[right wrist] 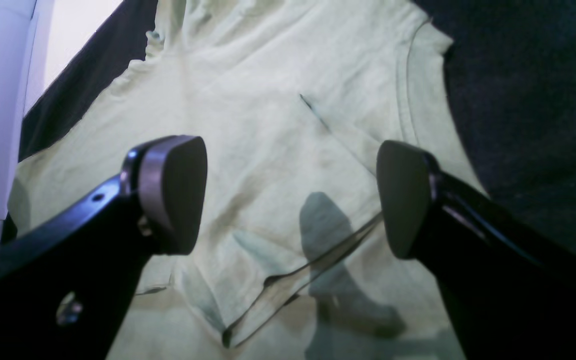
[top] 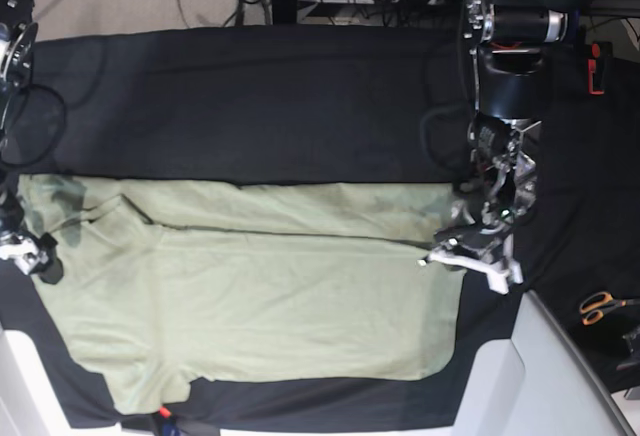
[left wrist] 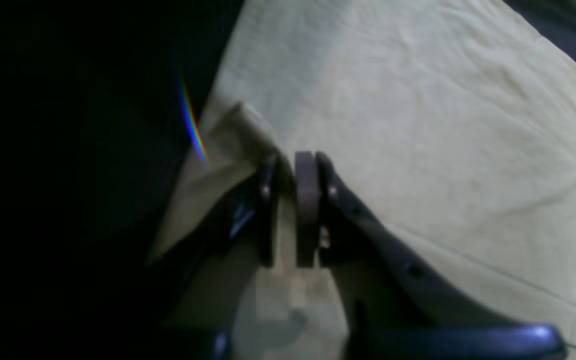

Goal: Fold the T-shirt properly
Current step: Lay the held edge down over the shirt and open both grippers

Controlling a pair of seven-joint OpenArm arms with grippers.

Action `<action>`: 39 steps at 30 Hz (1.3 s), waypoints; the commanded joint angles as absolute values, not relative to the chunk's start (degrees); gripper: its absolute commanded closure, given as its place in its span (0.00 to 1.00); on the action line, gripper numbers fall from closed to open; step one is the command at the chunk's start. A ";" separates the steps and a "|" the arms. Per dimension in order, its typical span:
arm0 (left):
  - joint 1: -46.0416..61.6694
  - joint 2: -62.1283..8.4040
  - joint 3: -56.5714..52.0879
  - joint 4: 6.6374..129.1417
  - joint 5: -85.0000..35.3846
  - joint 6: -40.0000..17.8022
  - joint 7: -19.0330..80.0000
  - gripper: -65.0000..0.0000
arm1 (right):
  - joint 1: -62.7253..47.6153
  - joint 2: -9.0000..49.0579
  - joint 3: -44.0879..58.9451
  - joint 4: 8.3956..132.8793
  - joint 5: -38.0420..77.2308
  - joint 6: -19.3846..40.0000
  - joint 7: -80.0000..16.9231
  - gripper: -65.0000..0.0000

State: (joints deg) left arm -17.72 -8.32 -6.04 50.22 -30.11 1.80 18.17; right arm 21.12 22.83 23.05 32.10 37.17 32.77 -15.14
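Right fingers (right wrist: 290, 197): nearest the lens, we see them spread wide with nothing between, pads hanging above the T-shirt (right wrist: 268, 125).
Left fingers (left wrist: 288, 210): we see only a narrow gap; whether they pinch the raised fold of cloth just beyond their tips we cannot tell.
T-shirt: spread flat on the black-covered counter (top: 280, 96), reaching from the right fingers to the left fingers.
Scissors (top: 603, 306): orange-handled, well outside the left fingers.

Jaws spread wide, nothing caught between them. Below and between the jaws lies the pale green T-shirt (right wrist: 268, 150), a folded edge running toward the right jaw. Beyond the right jaw, black counter (right wrist: 528, 90).
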 commanded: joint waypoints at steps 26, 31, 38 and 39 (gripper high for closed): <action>15.87 -7.69 -13.14 85.76 -30.64 1.27 21.32 0.89 | 7.43 16.84 50.95 41.63 49.10 20.26 -32.84 0.22; 16.75 -7.69 -13.49 85.76 -30.64 1.27 21.32 0.89 | 12.18 17.54 50.86 33.45 49.01 20.35 -31.16 0.22; 17.01 -7.69 -13.49 85.67 -30.64 1.27 21.32 0.89 | 14.46 16.92 50.95 32.22 42.15 20.35 -30.37 0.29; 17.01 -7.69 -13.49 85.58 -30.73 1.27 21.32 0.89 | 14.46 16.48 50.95 32.22 41.89 20.35 -30.29 0.37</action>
State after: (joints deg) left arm 17.15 -7.31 -13.30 84.84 -30.24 1.54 22.48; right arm 14.37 16.36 51.11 32.21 43.05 21.28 -28.99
